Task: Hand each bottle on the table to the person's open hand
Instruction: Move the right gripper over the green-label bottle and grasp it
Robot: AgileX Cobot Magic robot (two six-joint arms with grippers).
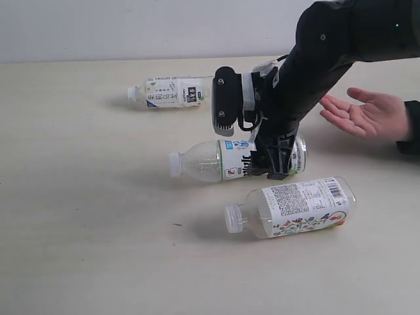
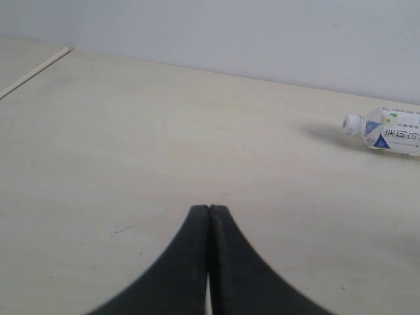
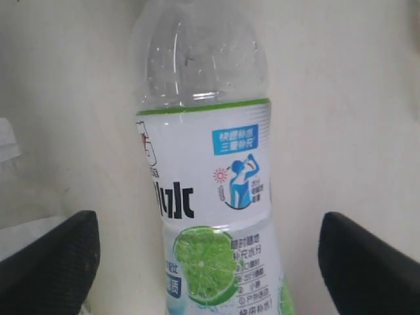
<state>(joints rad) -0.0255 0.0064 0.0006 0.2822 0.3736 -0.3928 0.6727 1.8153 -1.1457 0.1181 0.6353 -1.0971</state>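
Note:
Three bottles lie on their sides on the table (image 1: 79, 197). The white-label bottle (image 1: 172, 92) is farthest back and also shows as the white-label bottle (image 2: 390, 131) in the left wrist view. The lime-green-label bottle (image 1: 210, 159) lies in the middle and the floral-label bottle (image 1: 295, 207) nearest. The black-capped bottle is out of view. My right gripper (image 1: 272, 161) is low over the lime bottle (image 3: 207, 184); the gripper (image 3: 210, 262) is open, one finger on each side, gaps showing. The person's open hand (image 1: 367, 115) waits palm up at the right. My left gripper (image 2: 210, 216) is shut and empty.
The right arm (image 1: 328, 46) reaches in from the upper right, passing just in front of the hand. A pale wall (image 1: 131, 26) runs behind the table. The floral bottle lies close beside the lime bottle, on the near side.

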